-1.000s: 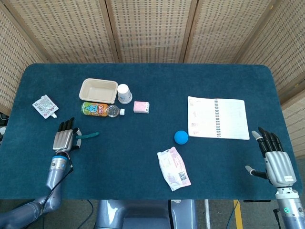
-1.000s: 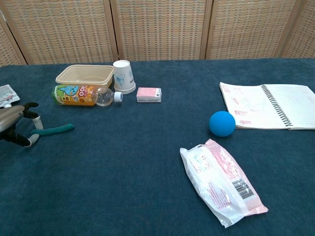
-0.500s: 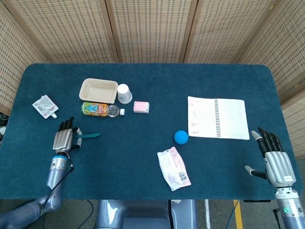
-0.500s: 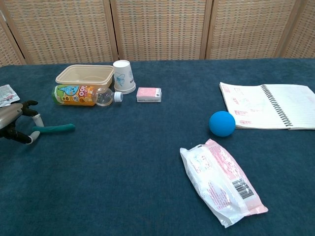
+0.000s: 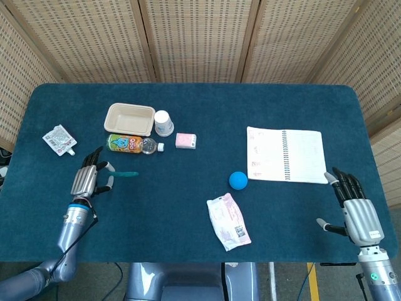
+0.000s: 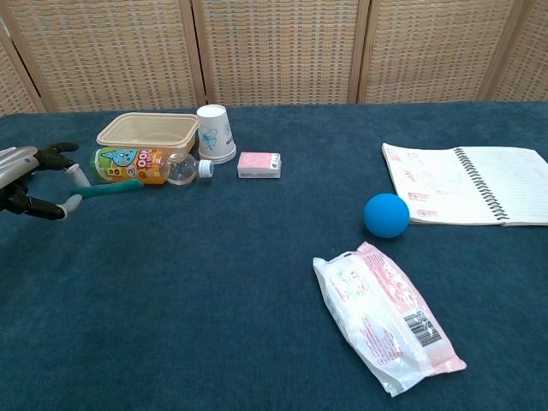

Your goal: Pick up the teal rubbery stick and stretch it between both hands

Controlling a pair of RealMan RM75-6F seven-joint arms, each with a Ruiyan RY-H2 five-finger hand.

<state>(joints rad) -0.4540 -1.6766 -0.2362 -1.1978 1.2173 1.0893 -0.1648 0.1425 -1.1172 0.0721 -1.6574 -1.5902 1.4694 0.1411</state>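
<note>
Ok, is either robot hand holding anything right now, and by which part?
The left robot hand pinches the teal rubbery stick by its left end, lifted off the table. The right robot hand holds nothing, fingers spread.

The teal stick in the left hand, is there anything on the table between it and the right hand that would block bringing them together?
Nothing visible blocks it. The left hand holds the teal stick above the cloth. Between it and the open right hand lie only low items, a blue ball and a pink packet, which a raised hand should clear.
</note>
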